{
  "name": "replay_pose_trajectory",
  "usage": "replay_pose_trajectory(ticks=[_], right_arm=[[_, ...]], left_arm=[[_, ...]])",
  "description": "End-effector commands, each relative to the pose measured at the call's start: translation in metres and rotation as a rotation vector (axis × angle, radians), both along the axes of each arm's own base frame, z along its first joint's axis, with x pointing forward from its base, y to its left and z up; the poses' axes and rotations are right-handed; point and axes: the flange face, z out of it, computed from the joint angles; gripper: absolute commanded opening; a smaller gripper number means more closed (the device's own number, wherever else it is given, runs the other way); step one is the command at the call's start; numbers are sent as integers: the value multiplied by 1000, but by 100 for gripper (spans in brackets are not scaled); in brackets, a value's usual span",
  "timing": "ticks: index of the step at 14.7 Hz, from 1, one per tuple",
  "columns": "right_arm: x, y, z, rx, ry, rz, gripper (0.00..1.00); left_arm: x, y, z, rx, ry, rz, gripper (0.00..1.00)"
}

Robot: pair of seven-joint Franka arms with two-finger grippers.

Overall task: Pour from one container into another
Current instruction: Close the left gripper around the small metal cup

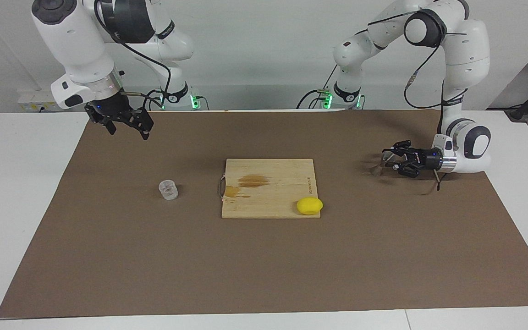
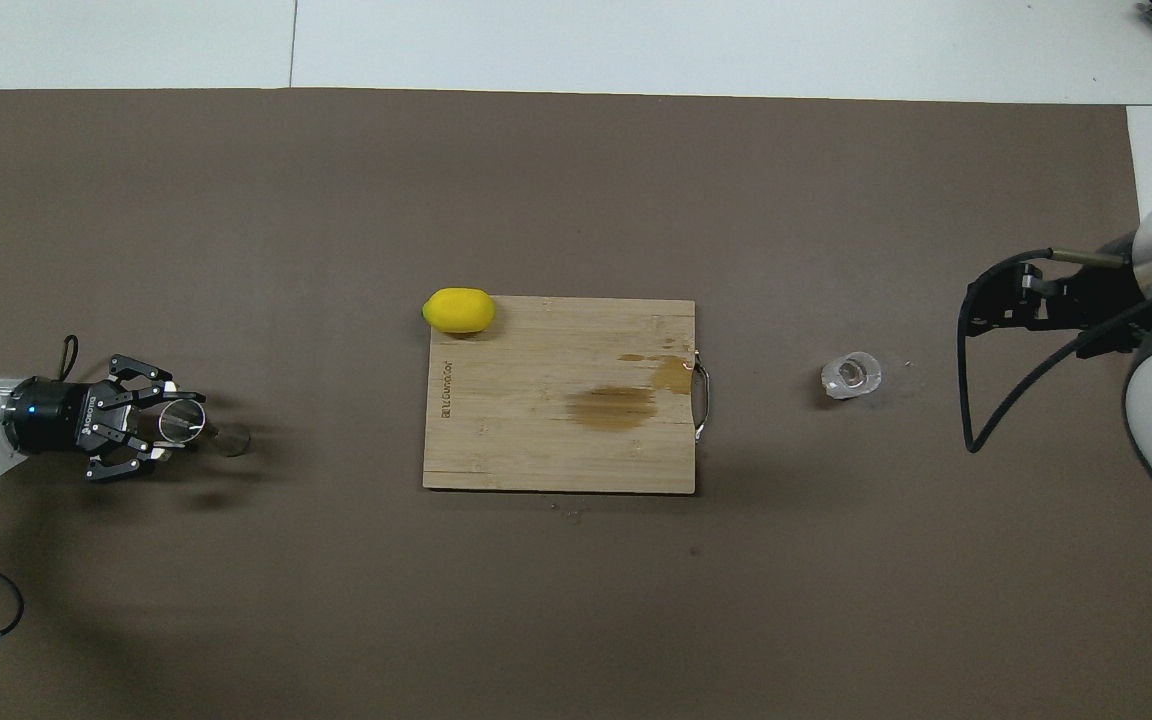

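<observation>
The small clear cup stands upright on the brown mat toward the right arm's end of the table. The grey metal jigger is toward the left arm's end. My left gripper reaches in level and is shut on the jigger's upper cone. The jigger leans a little, and I cannot tell whether its foot touches the mat. My right gripper hangs open and empty in the air, over the mat beside the clear cup.
A wooden cutting board with a brown stain and a wire handle lies mid-table. A yellow lemon sits at the board's corner farthest from the robots. A brown mat covers the table.
</observation>
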Motion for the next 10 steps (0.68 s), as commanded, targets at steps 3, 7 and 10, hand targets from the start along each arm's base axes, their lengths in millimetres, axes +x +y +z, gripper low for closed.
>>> replay_pose_trajectory(ticks=[3,7,10], right_arm=[[-6,-10,0,25,-5,2,99],[-6,-8,0,24,-3,10,99],[-6,-7,0,24,-3,14,99]], left_arm=[[6,-5,13,13,7,3,18],[14,-27,16,-9,-1,-11,0],[26,-60,26,-30,-21,-32,0]])
